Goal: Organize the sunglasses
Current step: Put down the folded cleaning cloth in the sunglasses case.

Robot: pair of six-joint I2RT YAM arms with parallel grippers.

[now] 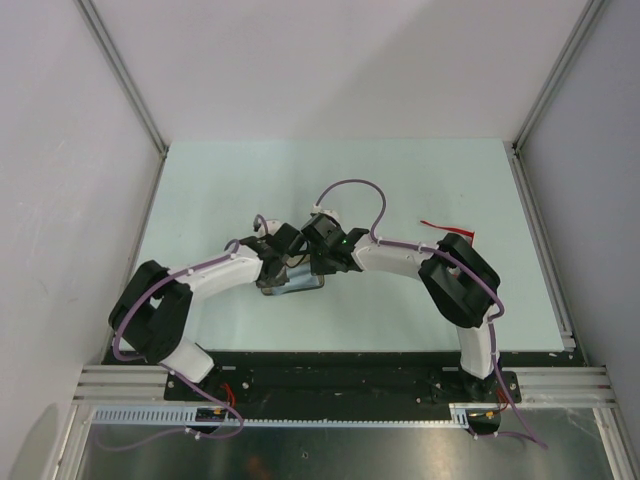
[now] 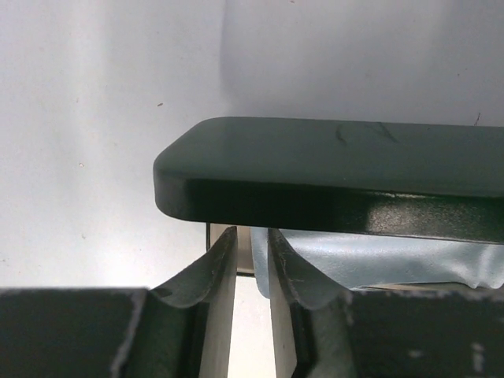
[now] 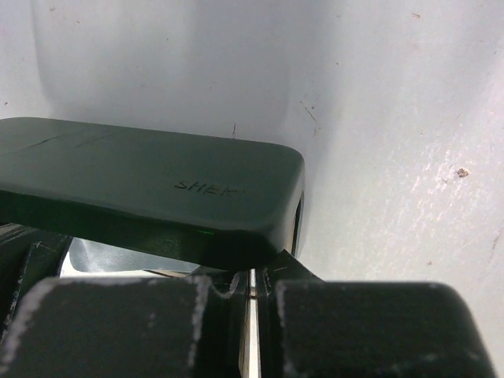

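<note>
Red is showing only in the overhead view. We are finding the sunglasses (image 1: 441,225) at centre right of the frame, lying on the pale table (image 1: 220,190) and partly hidden behind the right arm's elbow. What we are seeing of them is a thin red strip running roughly left to right and dipping slightly toward the right edge. Neither wrist view is showing them.

Both grippers are meeting at the middle of the frame, at the black glasses case (image 1: 292,281), well apart from the sunglasses. The left gripper (image 2: 252,236) is sitting low in front of the case with its fingers narrow. Bare table is showing through the gap, and we are unable to tell whether it is pinching anything. The right gripper (image 3: 250,277) is reading as closed to a hairline slit under the lid's corner, and we are unable to tell whether a thin edge is caught there. The lid is standing raised, with a grey-blue cloth (image 2: 378,260) lying beneath it.

We are judging that the coming move turns on one relation: the sunglasses are lying to the right of both grippers, on the right arm's side, so the right arm is the nearer. The hidden part is leaving the frame's full orientation uncertain.
</note>
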